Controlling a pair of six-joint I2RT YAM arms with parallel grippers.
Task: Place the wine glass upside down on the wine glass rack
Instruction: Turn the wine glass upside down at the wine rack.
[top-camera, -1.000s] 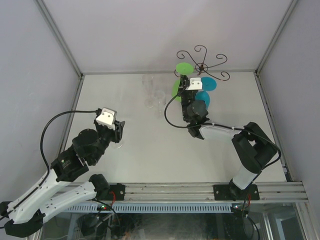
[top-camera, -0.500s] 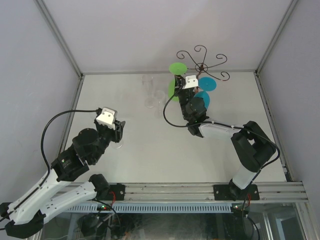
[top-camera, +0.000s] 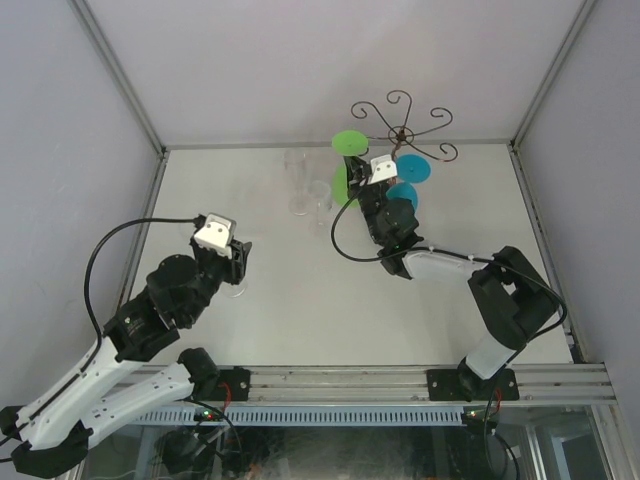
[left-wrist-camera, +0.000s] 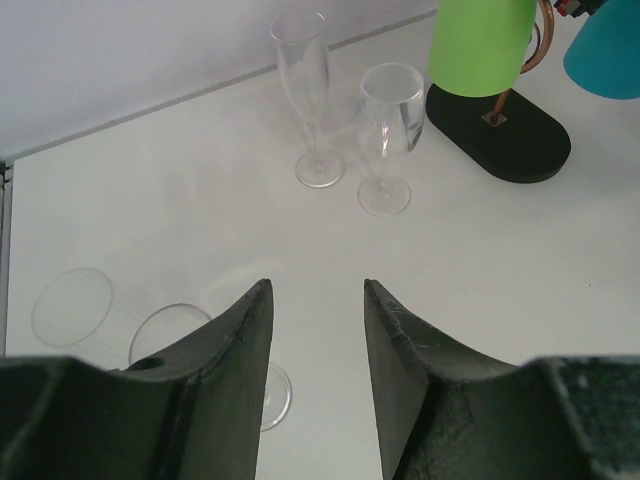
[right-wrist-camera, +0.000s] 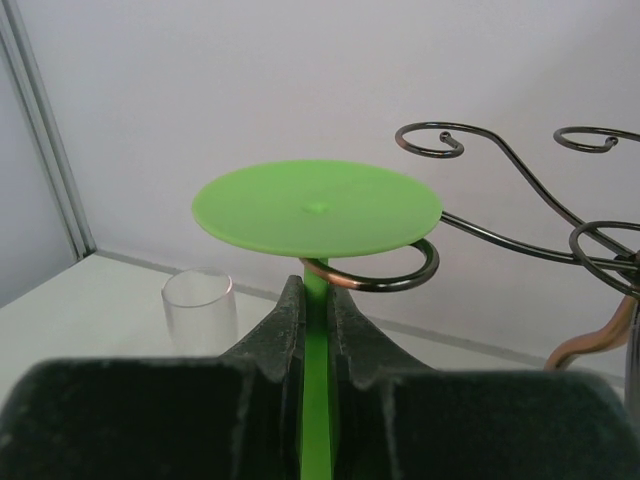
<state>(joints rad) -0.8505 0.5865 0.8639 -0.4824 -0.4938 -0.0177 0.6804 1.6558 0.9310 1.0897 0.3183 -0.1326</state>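
At the one rack (top-camera: 402, 132), right end effector (right-wrist-camera: 317, 290) clenches one green wine glass (right-wrist-camera: 317, 207); left end effector (left-wrist-camera: 316, 300) released.

We see the wine glass rack (top-camera: 402, 131) at the table's (top-camera: 300, 320) far edge, the inverted wine glass (right-wrist-camera: 317, 208) at its left arm; a tall glass (left-wrist-camera: 303, 90) and a shorter glass (left-wrist-camera: 388, 120) stand further left.

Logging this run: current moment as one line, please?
right gripper shut on green wine glass stem, inverted | foot above wine glass rack curl | left gripper open, empty
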